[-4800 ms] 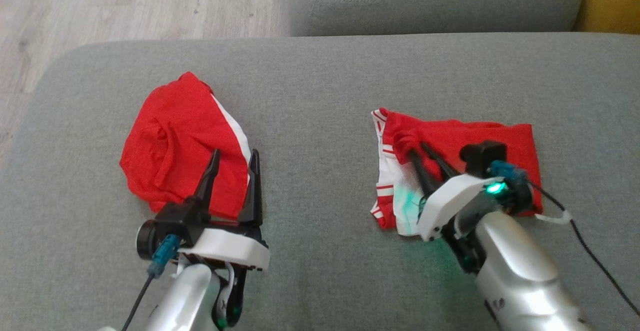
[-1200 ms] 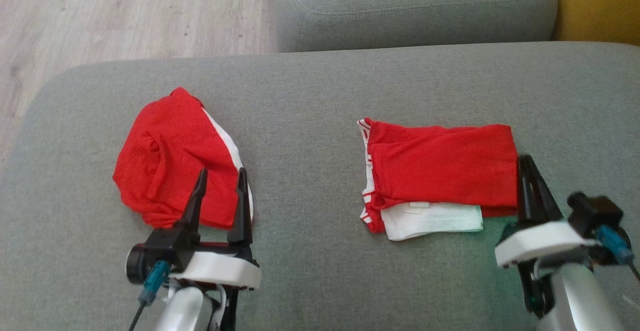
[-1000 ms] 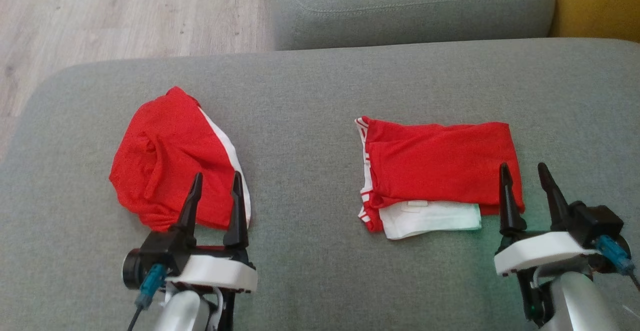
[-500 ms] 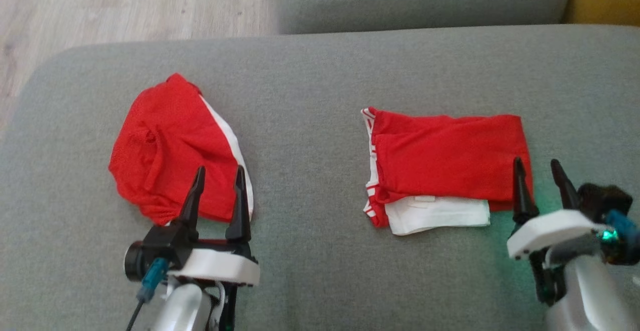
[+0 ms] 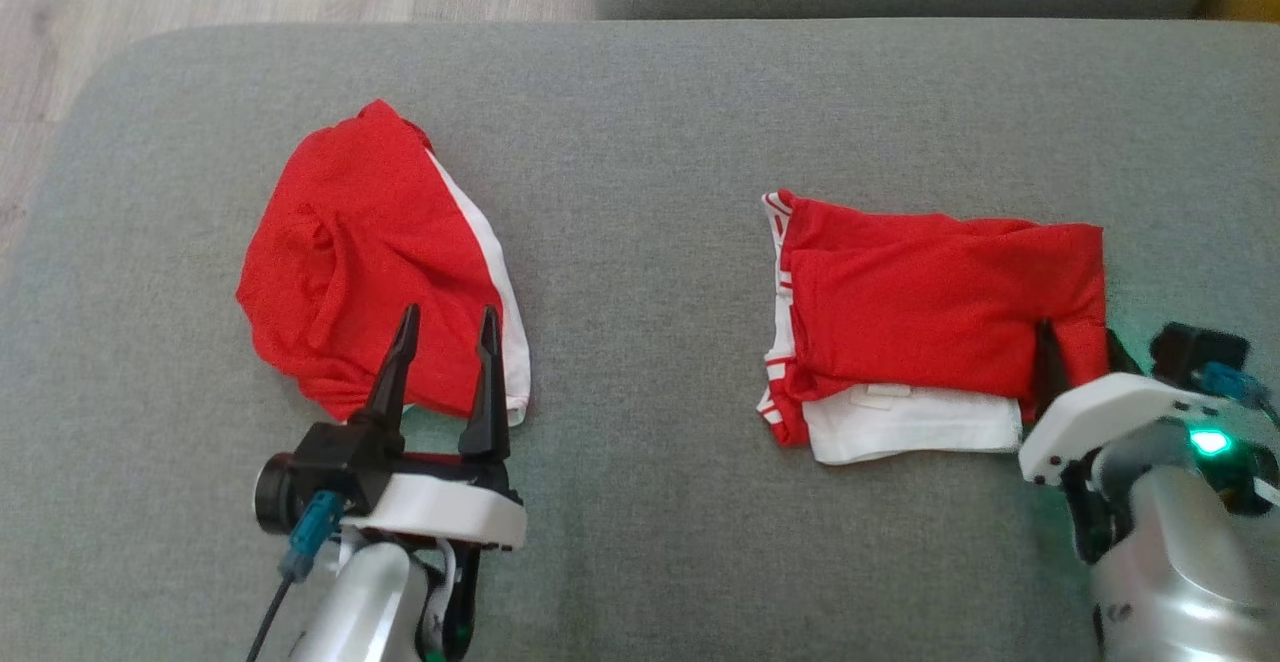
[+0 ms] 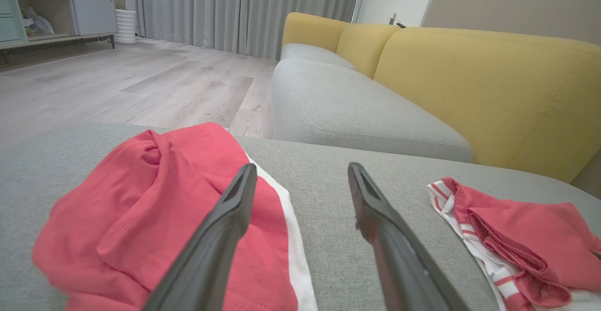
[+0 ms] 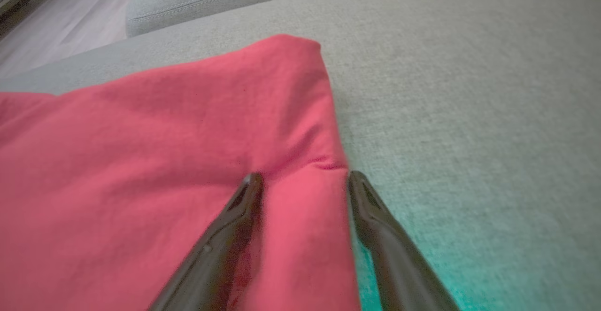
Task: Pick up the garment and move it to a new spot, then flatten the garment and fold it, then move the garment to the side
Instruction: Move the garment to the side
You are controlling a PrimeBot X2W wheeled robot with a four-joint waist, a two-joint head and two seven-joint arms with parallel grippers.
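Folded red garment [image 5: 930, 312] lies right of centre, long axis left-right, striped waistband pointing left.
My right gripper [image 5: 1078, 342] sits low at lower right, fingers spread astride its right corner. My left gripper [image 5: 448, 314] hovers open over the crumpled garment [image 5: 350, 252]. The grey cushion [image 5: 640, 122] lies bare between and above them.

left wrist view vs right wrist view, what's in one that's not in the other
Left wrist view adds the crumpled garment, yellow sofa back, curtains and the open left gripper. Right wrist view adds the right gripper, jaws apart astride the folded garment's edge. Both share the folded garment and the grey cushion.
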